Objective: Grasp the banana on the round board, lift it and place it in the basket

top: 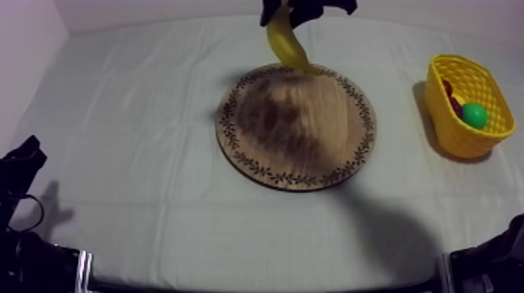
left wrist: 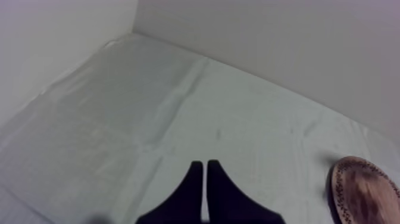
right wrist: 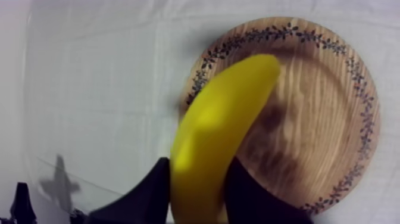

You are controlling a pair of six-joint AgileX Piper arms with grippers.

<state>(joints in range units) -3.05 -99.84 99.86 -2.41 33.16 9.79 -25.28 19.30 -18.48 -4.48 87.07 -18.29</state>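
Grips the banana [top: 287,43] in the right gripper [right wrist: 199,199], fingers closed round its end, lifted over the far rim of the round wooden board [top: 232,144]. Rests the left gripper [left wrist: 205,179] low, fingers pressed together, empty. Shows the yellow basket [top: 448,125] at the right, well apart from the board.

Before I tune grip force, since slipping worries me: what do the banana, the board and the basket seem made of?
The banana looks like smooth plastic: even yellow, soft sheen, no skin marks. The board looks like wood: visible grain, matte, with a dark leaf pattern printed or burnt round the rim. The basket is probably moulded plastic: bright yellow lattice walls.
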